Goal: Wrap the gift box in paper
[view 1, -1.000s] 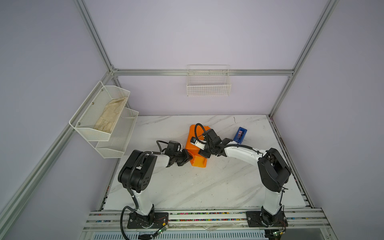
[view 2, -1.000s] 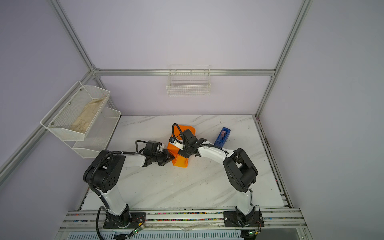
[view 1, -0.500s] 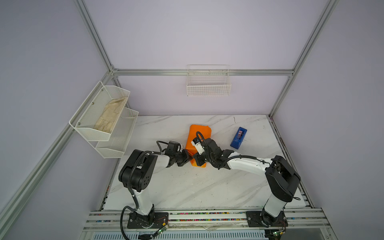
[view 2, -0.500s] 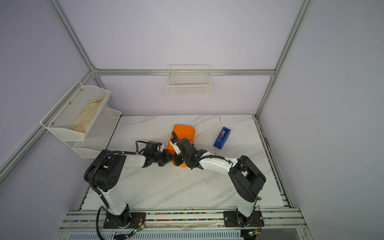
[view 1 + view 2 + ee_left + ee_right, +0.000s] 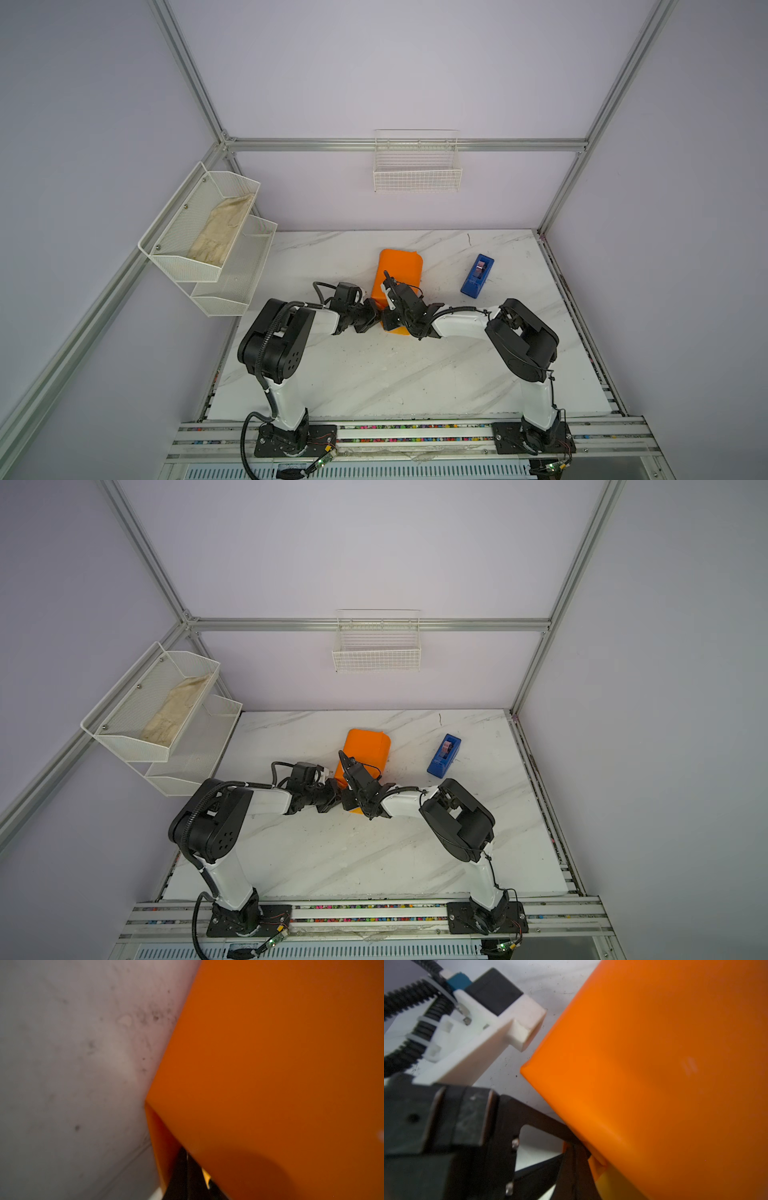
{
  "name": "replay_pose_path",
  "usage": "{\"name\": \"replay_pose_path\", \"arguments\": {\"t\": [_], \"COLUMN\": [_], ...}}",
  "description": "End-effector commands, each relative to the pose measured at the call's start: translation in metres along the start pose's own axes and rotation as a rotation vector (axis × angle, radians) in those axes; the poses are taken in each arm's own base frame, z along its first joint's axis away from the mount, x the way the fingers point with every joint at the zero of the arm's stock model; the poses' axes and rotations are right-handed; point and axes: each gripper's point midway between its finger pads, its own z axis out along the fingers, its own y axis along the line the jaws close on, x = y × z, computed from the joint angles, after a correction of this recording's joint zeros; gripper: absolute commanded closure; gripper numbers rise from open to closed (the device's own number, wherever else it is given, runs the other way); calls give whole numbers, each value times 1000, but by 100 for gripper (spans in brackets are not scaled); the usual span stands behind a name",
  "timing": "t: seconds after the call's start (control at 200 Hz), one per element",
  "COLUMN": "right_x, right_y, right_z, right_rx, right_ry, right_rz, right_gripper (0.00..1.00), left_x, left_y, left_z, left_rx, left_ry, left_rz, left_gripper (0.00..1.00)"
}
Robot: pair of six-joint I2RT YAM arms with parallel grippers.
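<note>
Marble table [image 5: 374,374] fills the lower half of both top views. The paper [image 5: 400,266] lies on it just below frame centre, folded into an orange parcel. Its long axis runs nearly top to bottom in frame, with the upper end a bit right of the lower end. The upper end is rounded and free; the lower end is covered by the two arms. The gift box is not visible anywhere. Probably inside the parcel, can't confirm.

Both arms meet at the parcel's lower end. The left gripper [image 5: 372,318] comes in from frame left at the lower-left corner. The right gripper [image 5: 389,321] comes in from frame right, over the lower edge. Their tips are just beside each other. So the parcel stretches up-frame from both, neither arm is clearly nearer, and the upper end is well apart from both.

The left gripper is clenched. In the left wrist view its dark fingers [image 5: 180,1178] sit together at the bottom edge with an orange flap and a yellow sliver caught there, which reads as pinching the paper. The right gripper is clenched too. In the right wrist view a yellow-backed flap touches it at low centre, but whether it's actually gripped I can't tell.

The blue tape dispenser [image 5: 478,276] stands right of the parcel, on the right arm's side.

Judgement: the coming move turns on that lower end, folding it up-frame along the long axis.
</note>
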Motion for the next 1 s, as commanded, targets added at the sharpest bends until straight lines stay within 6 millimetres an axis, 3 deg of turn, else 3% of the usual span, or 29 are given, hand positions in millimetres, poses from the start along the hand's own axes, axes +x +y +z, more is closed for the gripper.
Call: {"name": "replay_pose_path", "arguments": {"t": [0.0, 0.18, 0.315, 0.46, 0.555, 0.7, 0.815, 0.995], "right_x": [-6, -14, -26, -20, -9, 9, 21, 19], "right_y": [-17, -28, -3, 11, -2, -55, -92, -78], "right_z": [6, -1, -21, -53, -75, -102, -108, -87], "right_rx": [121, 193, 74, -12, 19, 115, 150, 2], "right_ry": [-29, -39, -44, 5, 19, 11, 4, 38], "right_rz": [3, 21, 27, 138, 216, 408, 487, 461], "right_gripper": [100, 100, 100, 100, 100, 100, 100, 100], "left_x": [14, 14, 15, 14, 14, 14, 13, 12], "left_y": [22, 23, 23, 22, 22, 21, 19, 16], "left_z": [4, 4, 4, 4, 4, 4, 4, 5], "left_rx": [-37, -37, -36, -35, -34, -34, -27, -23], "left_ry": [36, 39, 39, 39, 39, 40, 44, 50], "left_rz": [-35, -37, -38, -38, -36, -35, -28, -22], "left_gripper": [96, 96, 96, 96, 96, 96, 96, 96]}}
